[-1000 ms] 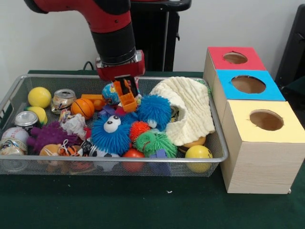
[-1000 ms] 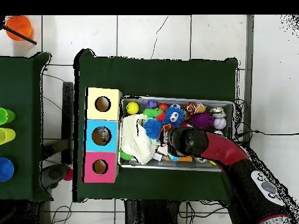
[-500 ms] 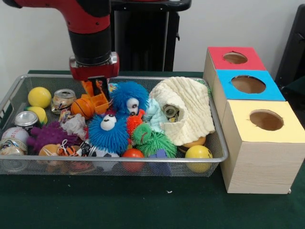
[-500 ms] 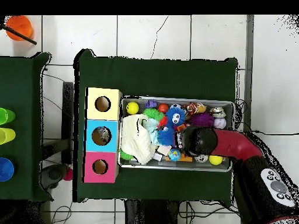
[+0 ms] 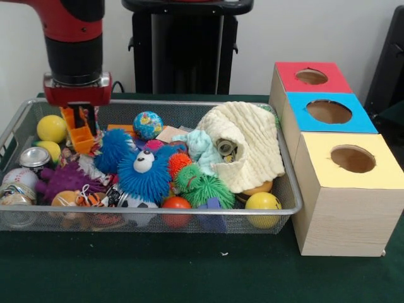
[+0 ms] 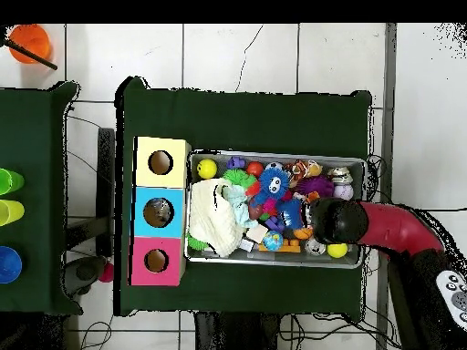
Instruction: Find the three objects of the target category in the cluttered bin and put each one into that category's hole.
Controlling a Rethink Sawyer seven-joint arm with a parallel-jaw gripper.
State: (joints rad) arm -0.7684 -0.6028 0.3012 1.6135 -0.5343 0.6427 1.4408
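While the red and black arm (image 5: 74, 38) hangs over the left end of the wire bin (image 5: 287, 189) in the front view, its gripper (image 5: 80, 129) sits low among the clutter with its orange fingers (image 5: 71, 120) reaching down; whether they are apart or clamped on something I cannot tell. Just beside the gripper, toward the bin's end wall, lie 2 yellow balls (image 5: 52, 128). Below it sit a silver can (image 5: 35, 158) and a purple spiky toy (image 5: 60, 180). On the gripper's other side, close by, is a blue fuzzy ball (image 5: 113, 150), then a blue fuzzy toy with eyes (image 5: 146, 177) and a small globe ball (image 5: 148, 124). Farther from the gripper, a cream knitted cloth (image 5: 252, 148) is heaped at the opposite end, with a green spiky ball (image 5: 205, 187) and another yellow ball (image 5: 262, 203) near it. Well apart from the gripper, beyond the bin, stand 3 boxes with holes: red (image 5: 310, 77), blue (image 5: 328, 112) and yellow (image 5: 352, 159). From overhead, the arm (image 6: 392, 228) covers part of the bin's right end.
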